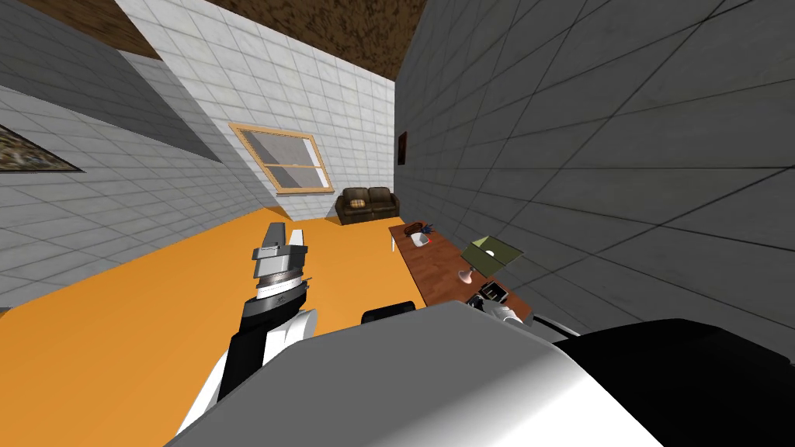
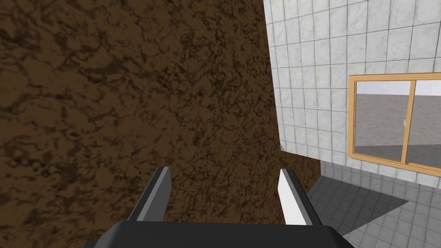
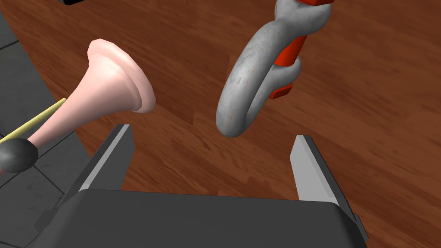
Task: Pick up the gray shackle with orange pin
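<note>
- Left gripper: raised over the orange floor, clear of the work. Fingers stand apart with nothing between them.
- Room: light tiled end wall with a wood-framed window. A dark brown sofa stands below and beside the window.
- Surface: a long brown wooden table set against the grey tiled side wall, running from the robot toward the sofa.
- Table lamp: olive shade, pink flared base. The base lies just beside one finger of the right gripper and well apart from the shackle.
- Gray shackle: on the table, directly ahead of the right gripper. Its long axis runs away from the gripper. The rounded bow end points back at the gap between the fingers, and the eyes lie at the far end.
- Orange pin: passes through both eyes, across the far end of the shackle.
- Right gripper: low over the table, fingers spread wide. The bow tip sits just beyond the fingertips, not gripped.
</note>
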